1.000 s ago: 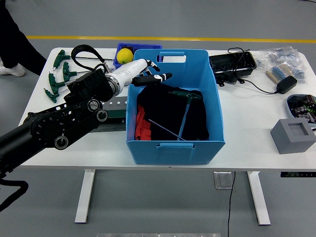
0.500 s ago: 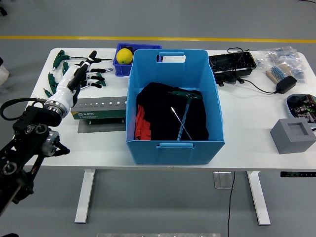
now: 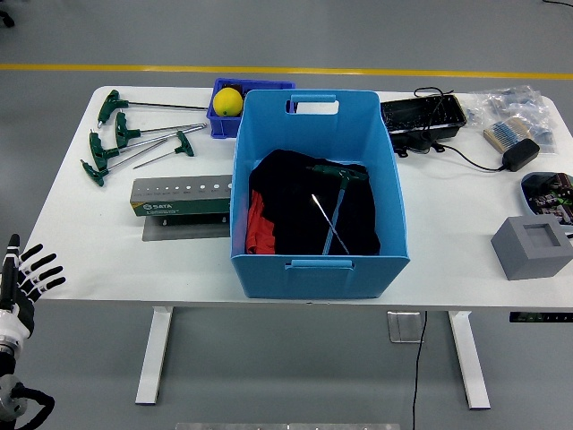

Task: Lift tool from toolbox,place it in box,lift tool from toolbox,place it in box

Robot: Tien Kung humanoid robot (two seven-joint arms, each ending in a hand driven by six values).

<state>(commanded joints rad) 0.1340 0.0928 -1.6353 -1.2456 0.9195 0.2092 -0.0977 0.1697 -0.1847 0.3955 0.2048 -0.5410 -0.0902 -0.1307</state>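
Your left robot hand has pulled back from over the loose tools at upper left to the lower left corner of the frame, with its fingers over the desk's near left corner; nothing on the desk has shifted with it. Its fingers are spread wide and hold nothing. The right arm is out of view.

Largest first: the white desk fills the middle of the frame. On it, at centre, stands the blue box, lined with dark cloth. Left of the box, touching or just beside its wall, lies the grey toolbox, a flat holder strip with a row of holes along its top. At upper left five green T-handle tools lie loose on the desk, well apart from the toolbox. Smallest, two T-handle keys lie crossed on the cloth inside the box, one green-handled near the top and one thin shaft slanting over it.

With two keys in the box and your robot hand empty and clear, you can judge both lift-and-place rounds done. No tool remains in the toolbox holes.
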